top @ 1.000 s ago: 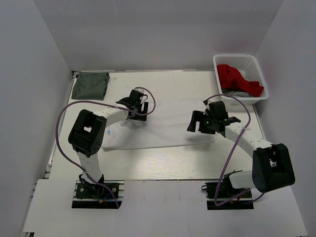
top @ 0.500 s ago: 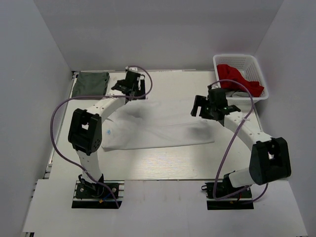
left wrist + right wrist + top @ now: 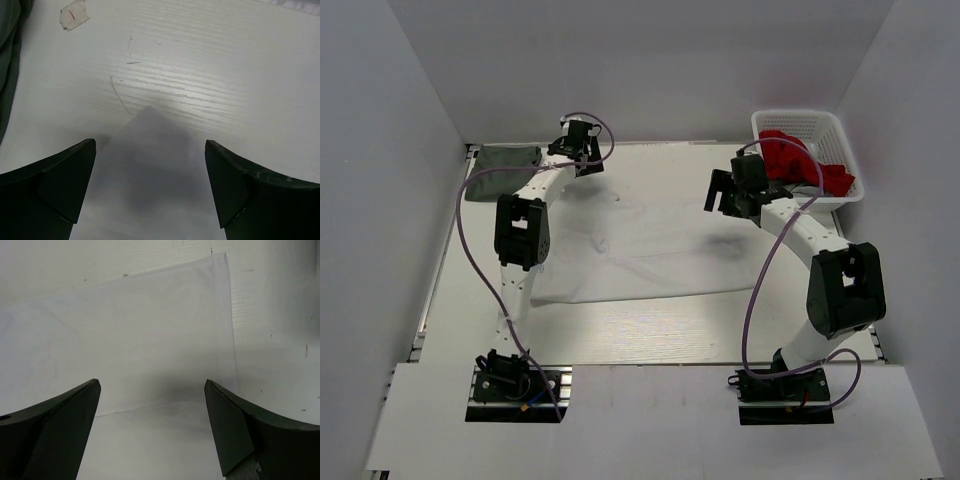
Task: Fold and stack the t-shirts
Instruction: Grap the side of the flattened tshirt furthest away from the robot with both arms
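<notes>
A white t-shirt (image 3: 645,250) lies spread flat in the middle of the table, with a fold line across it in the right wrist view (image 3: 150,330). A folded green t-shirt (image 3: 503,160) lies at the back left corner; its edge shows in the left wrist view (image 3: 7,65). A red t-shirt (image 3: 807,160) sits in the basket. My left gripper (image 3: 582,158) is open and empty over the white shirt's far left corner. My right gripper (image 3: 723,200) is open and empty above the white shirt's right end (image 3: 152,385).
A white basket (image 3: 840,128) stands at the back right against the wall. A small piece of tape (image 3: 73,14) sticks to the table near the green shirt. White walls close in the table on the left, back and right.
Both grippers have moved from the white shirt's middle towards the back of the table. The white shirt now lies wider and flatter.
</notes>
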Action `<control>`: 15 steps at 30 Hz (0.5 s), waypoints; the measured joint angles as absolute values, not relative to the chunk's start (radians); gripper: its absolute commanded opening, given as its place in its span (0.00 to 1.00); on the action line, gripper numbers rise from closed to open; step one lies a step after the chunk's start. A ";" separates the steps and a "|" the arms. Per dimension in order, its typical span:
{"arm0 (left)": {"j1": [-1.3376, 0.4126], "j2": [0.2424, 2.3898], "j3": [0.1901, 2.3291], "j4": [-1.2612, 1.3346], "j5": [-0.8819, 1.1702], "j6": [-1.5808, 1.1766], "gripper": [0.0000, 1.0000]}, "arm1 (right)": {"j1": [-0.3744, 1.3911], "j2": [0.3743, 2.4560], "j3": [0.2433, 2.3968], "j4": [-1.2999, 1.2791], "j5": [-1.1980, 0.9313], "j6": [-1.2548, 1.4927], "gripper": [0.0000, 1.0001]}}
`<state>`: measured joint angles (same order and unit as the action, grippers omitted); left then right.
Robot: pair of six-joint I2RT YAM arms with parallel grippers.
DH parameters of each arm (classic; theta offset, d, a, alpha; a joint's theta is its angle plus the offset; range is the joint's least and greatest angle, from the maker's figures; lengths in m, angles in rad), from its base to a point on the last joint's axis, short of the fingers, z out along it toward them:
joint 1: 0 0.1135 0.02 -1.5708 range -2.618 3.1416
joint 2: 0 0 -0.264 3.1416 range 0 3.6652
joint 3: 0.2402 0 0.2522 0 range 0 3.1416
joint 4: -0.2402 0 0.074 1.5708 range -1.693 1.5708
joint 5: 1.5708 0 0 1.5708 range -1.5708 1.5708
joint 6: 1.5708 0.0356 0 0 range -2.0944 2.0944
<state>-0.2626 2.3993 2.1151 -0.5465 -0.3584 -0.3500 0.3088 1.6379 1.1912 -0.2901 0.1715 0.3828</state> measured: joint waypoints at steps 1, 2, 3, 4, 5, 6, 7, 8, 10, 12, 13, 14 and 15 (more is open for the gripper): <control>-0.256 2.419 2.125 -0.546 -0.355 -0.348 1.00 | 0.309 1.640 1.200 -0.289 0.177 0.381 0.90; -0.250 2.432 2.126 -0.545 -0.350 -0.342 1.00 | 0.309 1.641 1.205 -0.290 0.180 0.380 0.90; -0.244 2.444 2.126 -0.545 -0.342 -0.334 1.00 | 0.309 1.641 1.209 -0.290 0.181 0.377 0.90; -0.237 2.452 2.126 -0.537 -0.334 -0.323 1.00 | 0.309 1.641 1.213 -0.291 0.182 0.374 0.90; -0.231 2.462 2.128 -0.529 -0.327 -0.314 1.00 | 0.309 1.643 1.216 -0.293 0.183 0.370 0.90; -0.228 2.473 2.138 -0.520 -0.322 -0.305 1.00 | 0.309 1.643 1.216 -0.294 0.186 0.366 0.90; -0.222 2.486 2.151 -0.511 -0.315 -0.296 1.00 | 0.309 1.644 1.216 -0.298 0.189 0.363 0.90; -0.216 2.498 2.161 -0.501 -0.309 -0.288 1.00 | 0.309 1.645 1.216 -0.301 0.194 0.362 0.90; -0.208 2.518 2.171 -0.485 -0.299 -0.273 1.00 | 0.309 1.645 1.216 -0.307 0.207 0.358 0.90; -0.204 2.542 2.181 -0.471 -0.287 -0.260 1.00 | 0.309 1.645 1.216 -0.312 0.215 0.357 0.90; -0.203 2.552 2.187 -0.458 -0.279 -0.257 0.94 | 0.308 1.646 1.216 -0.314 0.218 0.355 0.90; -0.203 2.558 2.195 -0.445 -0.270 -0.250 0.90 | 0.308 1.647 1.216 -0.315 0.223 0.354 0.90; -0.203 2.560 2.195 -0.438 -0.261 -0.239 0.87 | 0.308 1.650 1.216 -0.316 0.232 0.353 0.90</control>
<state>-0.2031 2.5603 2.1948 -0.4381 -0.2607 -0.2386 0.3080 1.6505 1.2160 -0.3161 0.2317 0.3531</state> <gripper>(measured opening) 0.922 0.905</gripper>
